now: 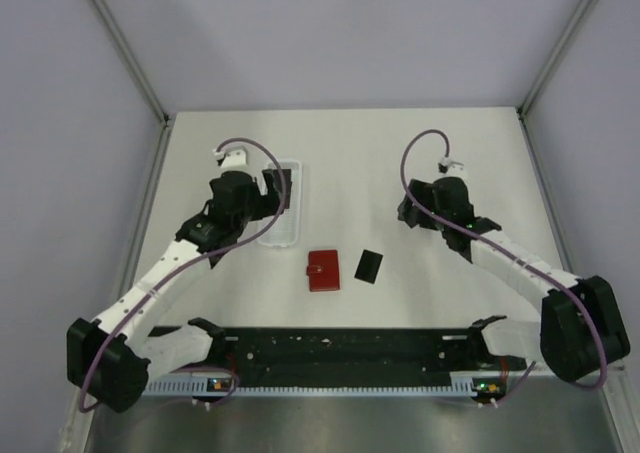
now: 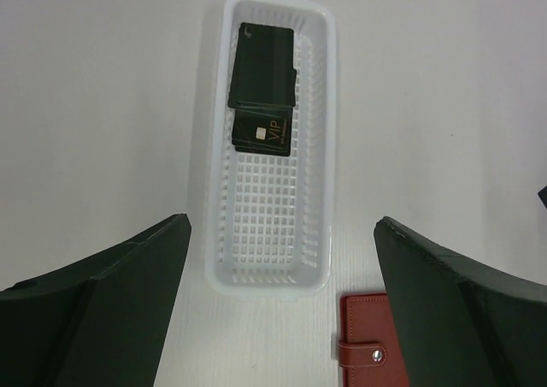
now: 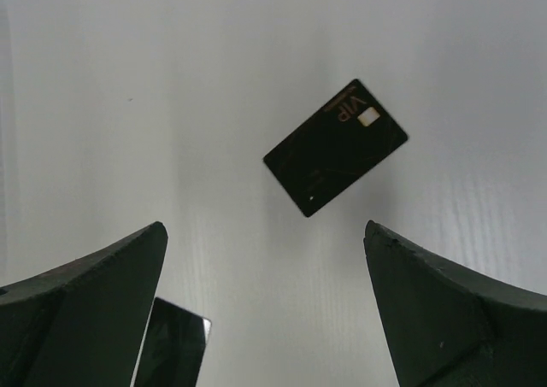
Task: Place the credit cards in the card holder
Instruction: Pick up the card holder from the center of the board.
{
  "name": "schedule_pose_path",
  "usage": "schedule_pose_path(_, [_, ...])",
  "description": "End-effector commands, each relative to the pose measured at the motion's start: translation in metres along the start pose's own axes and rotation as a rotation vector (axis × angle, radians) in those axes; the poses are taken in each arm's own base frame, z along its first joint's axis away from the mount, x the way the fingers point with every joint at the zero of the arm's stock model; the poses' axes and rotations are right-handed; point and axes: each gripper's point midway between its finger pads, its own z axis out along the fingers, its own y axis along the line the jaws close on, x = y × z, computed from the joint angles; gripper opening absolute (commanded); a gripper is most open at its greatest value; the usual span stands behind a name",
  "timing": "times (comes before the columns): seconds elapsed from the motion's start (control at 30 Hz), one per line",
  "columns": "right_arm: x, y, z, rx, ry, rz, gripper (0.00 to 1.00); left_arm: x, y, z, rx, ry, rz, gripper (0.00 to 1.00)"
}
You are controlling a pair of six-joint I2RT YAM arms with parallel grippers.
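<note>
The card holder is a closed red wallet with a snap tab, lying flat at the table's middle. It also shows at the bottom right of the left wrist view as the card holder. One black credit card lies just right of it, and the right wrist view shows another credit card tilted, beyond the fingertips. Several more black cards overlap at the far end of a white tray. My left gripper hovers open over the tray's near end. My right gripper is open and holds nothing.
The white lattice tray stands left of the wallet, partly under my left gripper. A dark glossy flat piece peeks from behind the right gripper's left finger. My right gripper is above and to the right of the loose card beside the wallet. Grey walls enclose the table.
</note>
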Motion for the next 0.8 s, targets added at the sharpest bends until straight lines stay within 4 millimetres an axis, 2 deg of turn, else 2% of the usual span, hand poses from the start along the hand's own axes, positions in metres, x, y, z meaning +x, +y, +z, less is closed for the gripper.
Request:
schedule_pose_path(0.0, [0.000,0.055,0.002,-0.071,-0.006,-0.074,0.99,0.022,-0.006,-0.007,0.009,0.037,-0.015,0.95])
schedule_pose_path(0.13, [0.032,0.097,0.010,-0.170,0.074,-0.144,0.96,0.040,-0.008,-0.016,0.028,0.050,-0.028,0.93])
schedule_pose_path(0.27, [0.066,0.128,0.018,-0.230,0.163,-0.216,0.88,0.061,-0.005,-0.023,0.037,0.080,-0.042,0.86])
schedule_pose_path(0.37, [0.087,0.142,0.017,-0.254,0.206,-0.248,0.82,0.074,-0.001,-0.030,0.038,0.098,-0.052,0.82])
schedule_pose_path(0.5, [0.109,0.144,0.015,-0.243,0.246,-0.253,0.79,0.088,-0.001,-0.036,0.067,0.115,-0.070,0.77])
schedule_pose_path(0.63, [0.115,0.120,0.017,-0.119,0.243,-0.253,0.78,0.102,-0.005,-0.040,0.100,0.146,-0.071,0.75])
schedule_pose_path(0.77, [0.120,0.108,0.014,-0.089,0.254,-0.267,0.78,0.114,-0.011,-0.042,0.119,0.176,-0.058,0.73])
